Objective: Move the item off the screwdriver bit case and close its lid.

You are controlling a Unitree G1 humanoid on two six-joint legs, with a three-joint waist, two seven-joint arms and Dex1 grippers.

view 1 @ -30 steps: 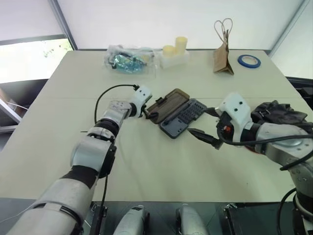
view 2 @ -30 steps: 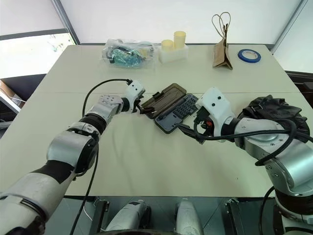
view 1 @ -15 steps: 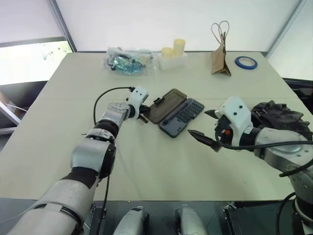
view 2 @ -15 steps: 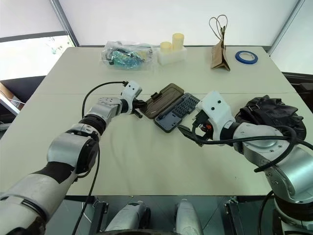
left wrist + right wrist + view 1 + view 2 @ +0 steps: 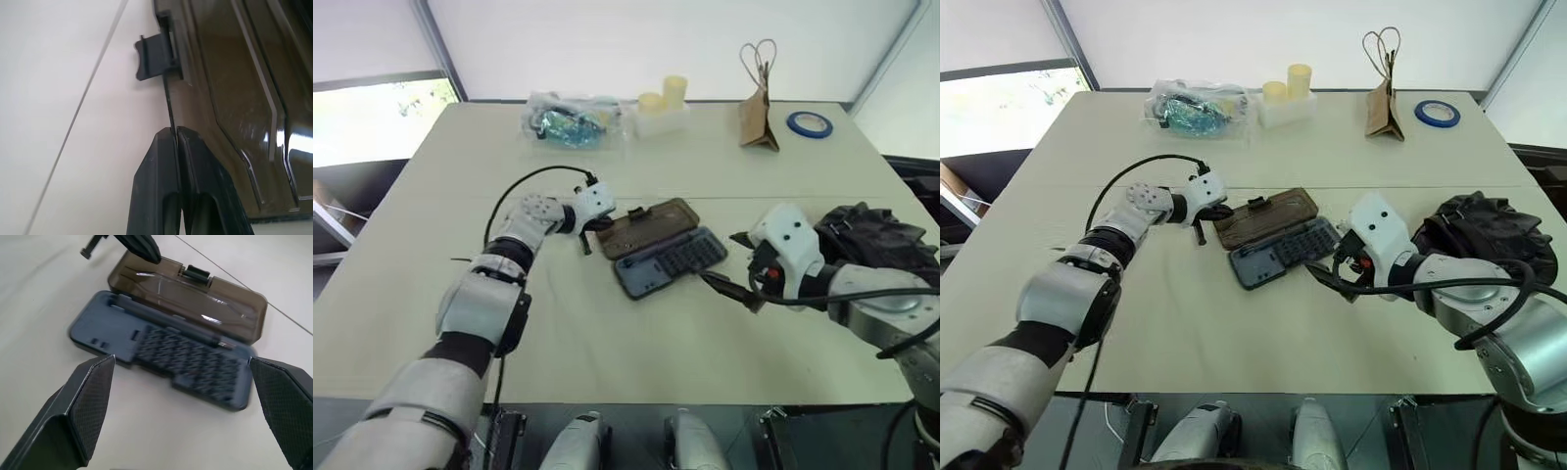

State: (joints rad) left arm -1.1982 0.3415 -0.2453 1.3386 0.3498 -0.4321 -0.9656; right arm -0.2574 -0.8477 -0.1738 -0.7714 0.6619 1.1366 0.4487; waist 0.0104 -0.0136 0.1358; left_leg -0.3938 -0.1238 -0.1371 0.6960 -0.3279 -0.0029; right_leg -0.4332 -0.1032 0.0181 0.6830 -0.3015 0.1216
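Left pincer (image 5: pixel 176 134): pinched shut on lid (image 5: pixel 646 221) edge, turning the whole open case by it.
Right pincer (image 5: pixel 732 264): spread wide, empty, beside screwdriver bit case (image 5: pixel 668 262).

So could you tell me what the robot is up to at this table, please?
It is closing a screwdriver bit case that lies open on the table. The left gripper is shut on the outer edge of the brown lid, which lies flat. The right gripper hovers open beside the tray. The black padded item is already off the case, at the table's right edge.
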